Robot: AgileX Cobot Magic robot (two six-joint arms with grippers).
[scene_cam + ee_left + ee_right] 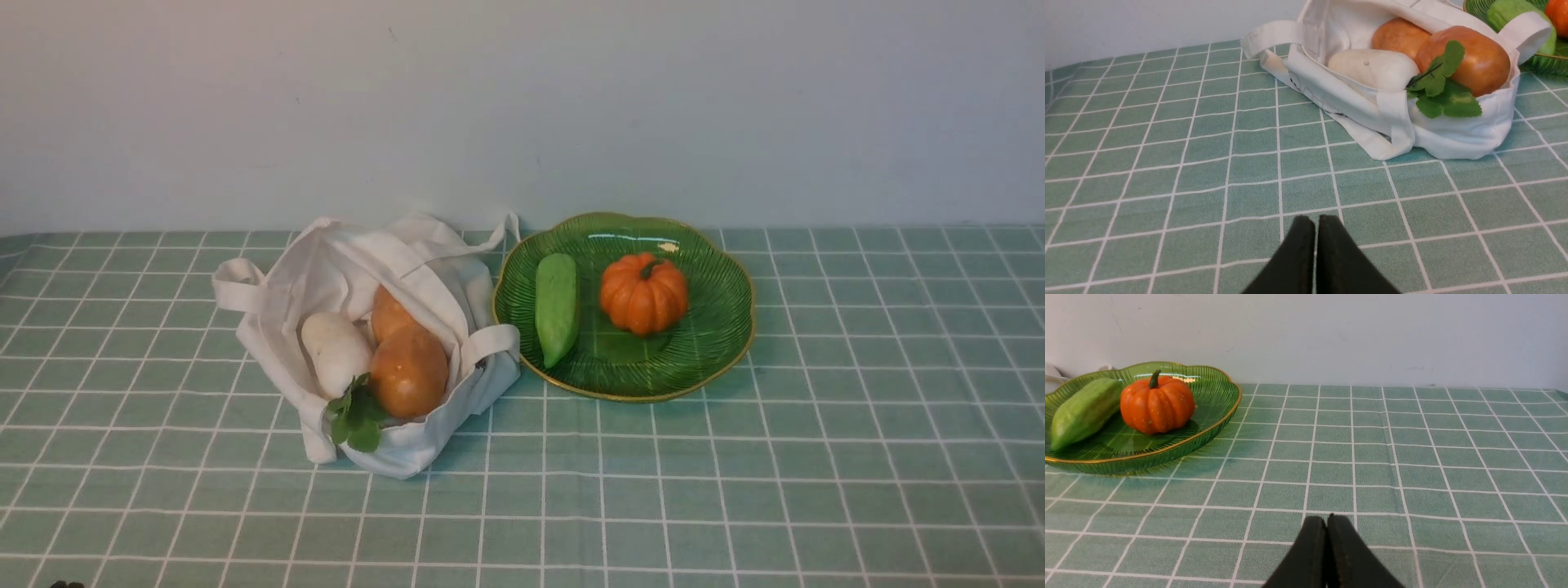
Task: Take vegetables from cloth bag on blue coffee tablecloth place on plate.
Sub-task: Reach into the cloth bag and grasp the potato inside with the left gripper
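Note:
The off-white cloth bag (392, 269) lies open on the checked tablecloth (735, 490), left of the green plate (718, 343). In it are two brown-orange potatoes (408, 371), a white oval vegetable (335, 351) and a green leafy sprig (357, 418). They also show in the left wrist view: potato (1474, 61), white vegetable (1372, 67), sprig (1441, 90), bag (1453, 134). My left gripper (1316, 222) is shut and empty, well above the cloth, short of the bag. My right gripper (1327, 520) is shut and empty, over bare cloth to the right of the plate (1208, 428).
An orange pumpkin (643, 292) and a pale-green gourd (557, 307) lie on the plate; both show in the right wrist view, the pumpkin (1156, 403) and the gourd (1084, 412). A pale wall stands behind the table.

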